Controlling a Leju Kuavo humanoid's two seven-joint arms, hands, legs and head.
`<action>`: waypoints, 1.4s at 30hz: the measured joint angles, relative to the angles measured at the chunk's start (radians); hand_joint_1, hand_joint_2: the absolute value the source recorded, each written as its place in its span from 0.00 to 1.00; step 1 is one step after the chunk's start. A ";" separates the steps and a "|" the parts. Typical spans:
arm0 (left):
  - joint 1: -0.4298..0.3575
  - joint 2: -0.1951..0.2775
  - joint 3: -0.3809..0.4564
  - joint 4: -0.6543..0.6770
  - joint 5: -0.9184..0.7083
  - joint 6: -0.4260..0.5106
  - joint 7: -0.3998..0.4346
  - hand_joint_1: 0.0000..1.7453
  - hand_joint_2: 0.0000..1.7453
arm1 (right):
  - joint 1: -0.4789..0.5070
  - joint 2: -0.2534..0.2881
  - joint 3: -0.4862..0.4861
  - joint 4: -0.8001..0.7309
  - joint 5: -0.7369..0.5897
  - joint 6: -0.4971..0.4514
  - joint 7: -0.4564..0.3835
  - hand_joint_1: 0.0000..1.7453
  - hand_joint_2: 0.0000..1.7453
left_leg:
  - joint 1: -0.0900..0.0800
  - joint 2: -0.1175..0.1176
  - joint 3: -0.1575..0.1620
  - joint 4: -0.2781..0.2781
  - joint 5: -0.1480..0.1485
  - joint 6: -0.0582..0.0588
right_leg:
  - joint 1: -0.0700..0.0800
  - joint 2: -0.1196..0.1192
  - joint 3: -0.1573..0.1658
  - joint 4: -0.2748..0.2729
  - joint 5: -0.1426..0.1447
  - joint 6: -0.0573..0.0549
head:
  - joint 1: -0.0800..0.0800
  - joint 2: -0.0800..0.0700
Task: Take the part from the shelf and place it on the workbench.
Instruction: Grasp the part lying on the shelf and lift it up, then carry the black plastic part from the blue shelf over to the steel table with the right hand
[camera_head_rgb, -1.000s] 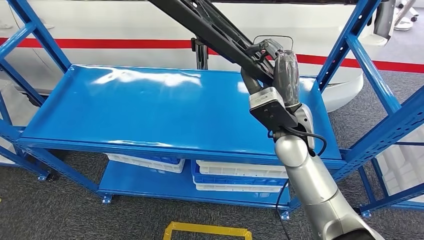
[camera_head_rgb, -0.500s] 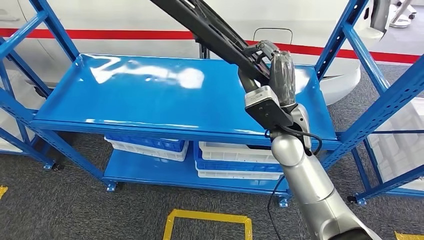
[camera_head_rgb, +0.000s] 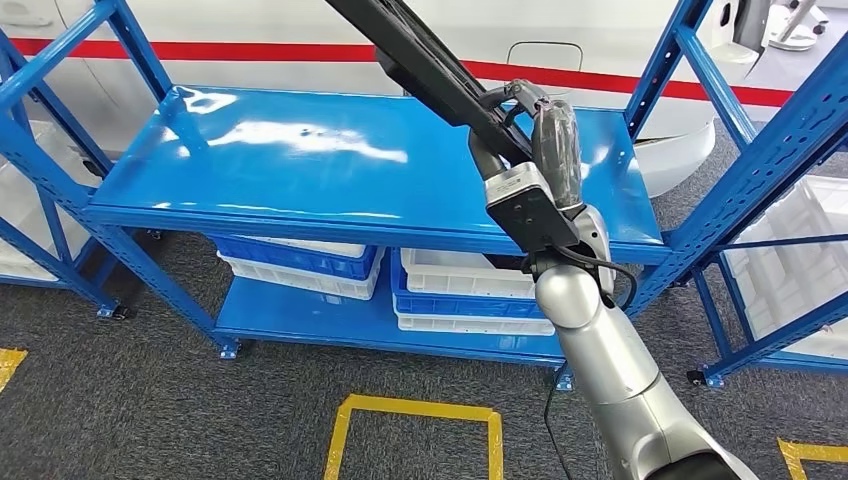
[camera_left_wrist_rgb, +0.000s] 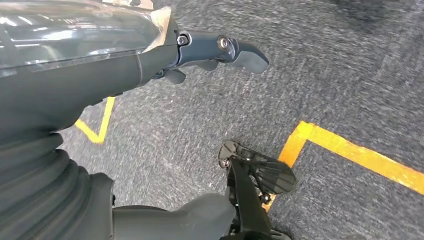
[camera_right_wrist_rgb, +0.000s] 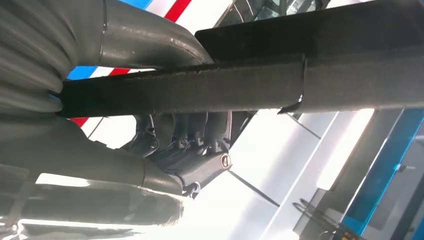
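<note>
Concealed and cropped items, referenced to the shelf (camera_head_rgb: 330, 170)

The long black part (camera_head_rgb: 430, 65) is cut off by the head view's upper edge; its far end is not shown. The right hand (camera_head_rgb: 535, 130) above the shelf is partly masked by the part it holds. White and blue bins (camera_head_rgb: 300, 265) beneath the shelf top are partly concealed. The left hand (camera_left_wrist_rgb: 210, 50) is seen sharply.

The head camera is looking forward and down, from some way back, at the shelf (camera_head_rgb: 380, 170) and floor (camera_head_rgb: 150, 400). The left wrist camera is facing the floor (camera_left_wrist_rgb: 350, 75). The right wrist camera is sitting tight against the part (camera_right_wrist_rgb: 200, 90), also visible from the head (camera_head_rgb: 420, 50).
</note>
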 joint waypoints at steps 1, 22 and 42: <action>0.000 0.000 0.000 0.000 0.000 -0.002 -0.001 0.00 1.00 | 0.000 0.000 0.000 0.001 0.001 0.000 0.000 1.00 1.00 | -0.004 0.000 -0.006 -0.003 0.004 0.010 | 0.001 0.000 -0.002 -0.003 0.009 0.010 | 0.001 0.000; 0.001 -0.004 0.012 0.001 0.005 -0.013 -0.008 0.00 1.00 | -0.008 -0.007 -0.008 0.037 -0.007 -0.015 -0.024 1.00 1.00 | -0.010 0.005 -0.238 0.198 -0.023 0.006 | 0.007 0.000 0.102 -0.034 -0.073 -0.052 | -0.002 0.000; -0.002 -0.005 0.015 0.002 -0.017 -0.022 -0.007 0.00 1.00 | 0.009 -0.032 -0.034 0.025 0.017 -0.020 0.000 1.00 1.00 | -0.010 0.014 -0.169 0.002 0.141 0.056 | 0.010 0.006 0.016 0.219 -0.124 0.024 | 0.014 0.000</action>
